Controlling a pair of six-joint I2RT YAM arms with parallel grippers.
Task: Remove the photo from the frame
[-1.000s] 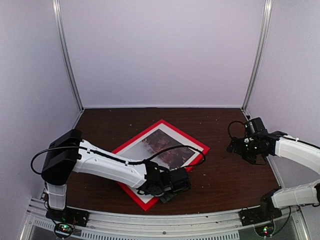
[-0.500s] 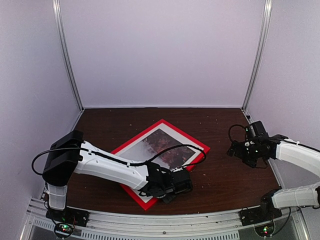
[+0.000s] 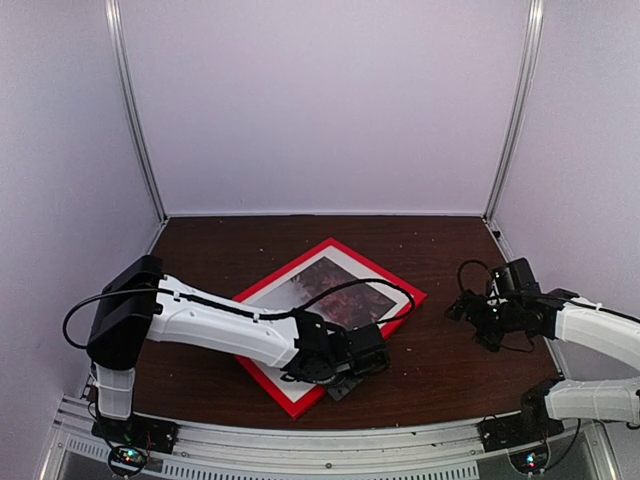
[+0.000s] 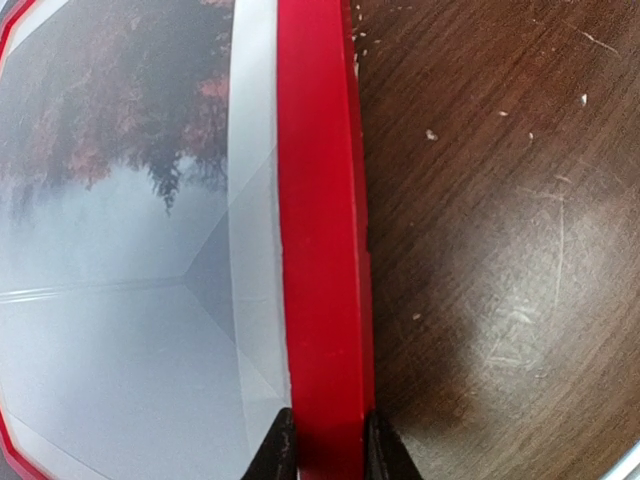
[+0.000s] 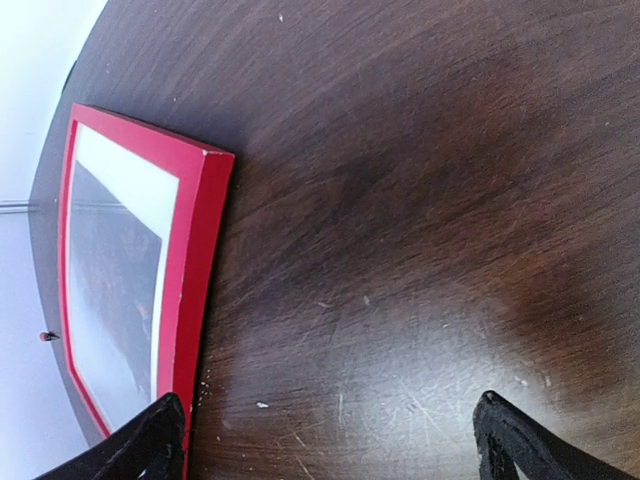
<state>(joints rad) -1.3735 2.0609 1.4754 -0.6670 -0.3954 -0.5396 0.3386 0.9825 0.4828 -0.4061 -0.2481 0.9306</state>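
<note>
left fingers (image 4: 283, 452) nearly closed, pinching the frame (image 4: 320, 250) across its red side rail: one tip on the inner edge, one on the outer edge next to the desk (image 4: 500, 200). right fingers (image 3: 470, 318) spread wide, gripping nothing, hovering over the desk just off the frame's right corner. frame sits diagonally mid-desk, face up, one corner toward the arm bases. the photo (image 3: 335, 295) is inside the frame, within a white border (image 4: 252, 200); red-orange trees and grey sky show.
</note>
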